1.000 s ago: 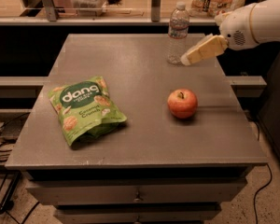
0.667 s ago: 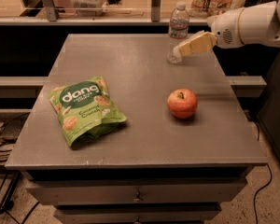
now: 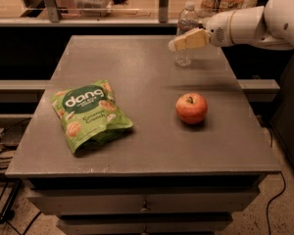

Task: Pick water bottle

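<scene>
The water bottle (image 3: 187, 19) stands upright near the far edge of the worktop (image 3: 132, 58), right of the middle. It is a small clear plastic bottle with ribbed sides, a white cap and a thin label band, and its base rests on the grey surface.

The gripper (image 3: 174, 44) is a cream-coloured wedge that lies across the bottle's middle, in front of it from this angle and tapering to the left. Whether it touches the bottle, and whether it is open or closed, cannot be told here. Behind it, the smooth white arm (image 3: 257, 22) reaches in from the right, almost level and well above the worktop, and its rounded casing widens towards the upper right corner.

Nearer the front and well apart from the bottle sits a round red apple (image 3: 191, 107) with its stalk up. To the left lies a flat, crinkled green snack bag (image 3: 89, 114), glossy and printed with white lettering. The worktop is matt grey with a drawer (image 3: 144, 202) beneath
</scene>
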